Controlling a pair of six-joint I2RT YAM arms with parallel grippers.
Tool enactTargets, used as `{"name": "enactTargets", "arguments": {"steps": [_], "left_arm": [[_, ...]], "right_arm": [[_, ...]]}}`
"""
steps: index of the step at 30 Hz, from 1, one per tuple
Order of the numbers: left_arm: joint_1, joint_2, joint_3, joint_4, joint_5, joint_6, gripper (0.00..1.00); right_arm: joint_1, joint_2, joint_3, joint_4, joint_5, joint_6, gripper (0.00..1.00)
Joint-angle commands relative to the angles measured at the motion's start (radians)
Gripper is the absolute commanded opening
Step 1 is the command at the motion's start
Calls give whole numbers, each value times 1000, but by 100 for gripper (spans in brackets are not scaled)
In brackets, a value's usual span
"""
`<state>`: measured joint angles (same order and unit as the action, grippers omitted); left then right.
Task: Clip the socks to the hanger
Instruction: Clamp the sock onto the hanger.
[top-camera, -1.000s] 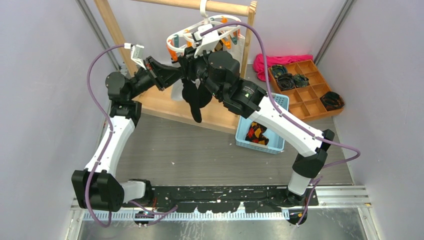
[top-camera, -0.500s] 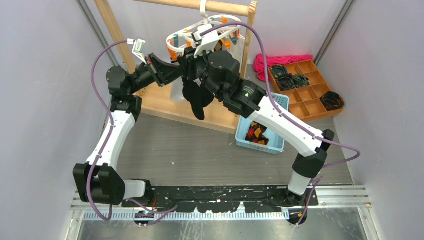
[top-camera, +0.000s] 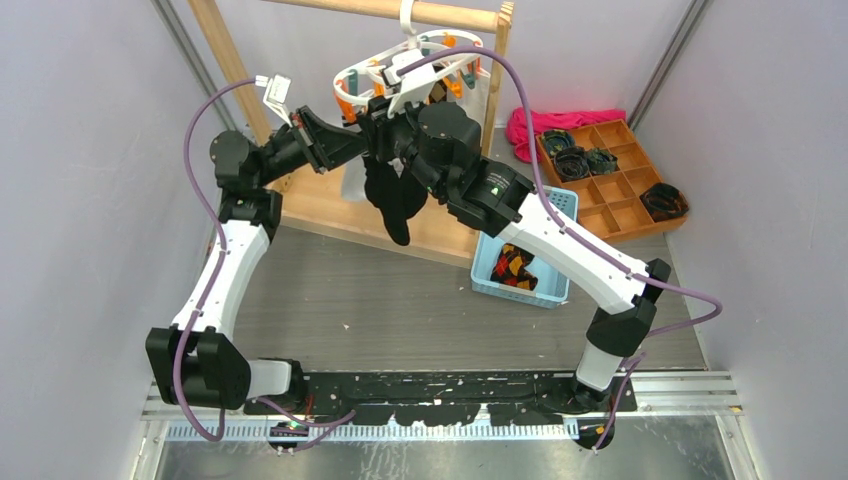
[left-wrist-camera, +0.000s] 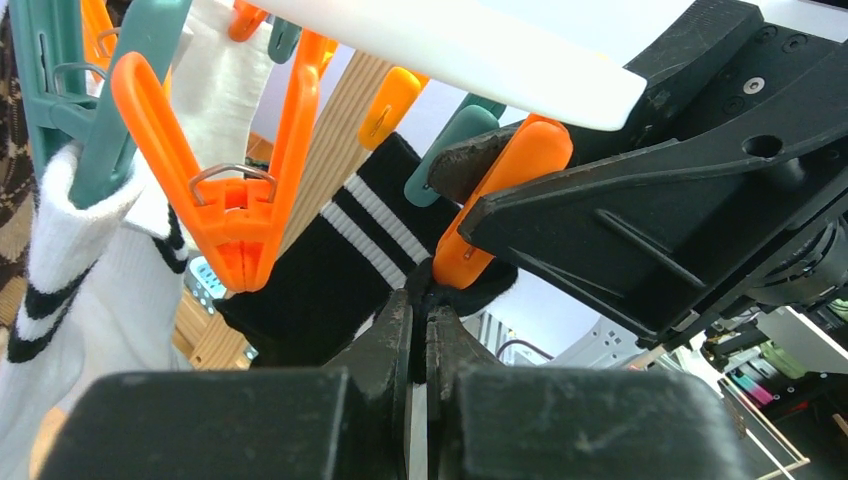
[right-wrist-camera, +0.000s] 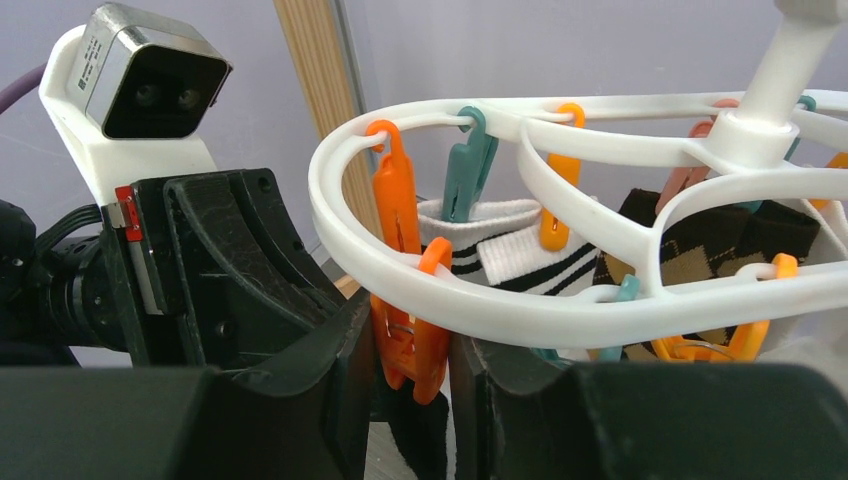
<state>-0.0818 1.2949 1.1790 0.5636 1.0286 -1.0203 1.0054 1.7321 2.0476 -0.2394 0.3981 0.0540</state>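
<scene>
Black sock (top-camera: 392, 208) with two thin white cuff stripes is hanging limp just below the hanger (top-camera: 346, 80), its cuff reaching up to an orange clip (right-wrist-camera: 425, 290) on the hanger's ring. Versus a second ago, the left gripper has turned slightly in place and the sock has barely shifted. Left gripper (left-wrist-camera: 420, 300) is clenched tight, pinching the sock cuff under the hanger. Right gripper (right-wrist-camera: 410, 350) is partly closed, squeezing that orange clip.

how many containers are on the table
2: a blue basket under the right arm and a wooden tray at far right beside the pink cloth. The arms may hide more.
</scene>
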Motion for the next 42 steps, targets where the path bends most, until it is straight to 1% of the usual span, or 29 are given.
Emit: {"name": "enactTargets", "arguments": {"steps": [1, 8, 15, 19, 21, 29, 42], "left_arm": [[12, -17, 62, 23, 25, -31, 0], [25, -25, 68, 17, 37, -47, 0], [29, -26, 69, -9, 61, -30, 0], [28, -29, 75, -113, 65, 29, 0], [28, -24, 81, -143, 70, 35, 0], [29, -4, 112, -159, 83, 21, 0], [29, 26, 114, -195, 105, 32, 0]], "right_arm": [[-7, -52, -8, 35, 4, -35, 11], [-6, -63, -26, 41, -2, -49, 11], [-8, -68, -32, 51, -10, -48, 11], [-10, -67, -23, 58, -14, -49, 11], [-11, -67, -17, 58, -24, -42, 12], [-12, -69, -20, 56, -41, -19, 11], [-13, -62, -6, 55, -54, 0, 11]]}}
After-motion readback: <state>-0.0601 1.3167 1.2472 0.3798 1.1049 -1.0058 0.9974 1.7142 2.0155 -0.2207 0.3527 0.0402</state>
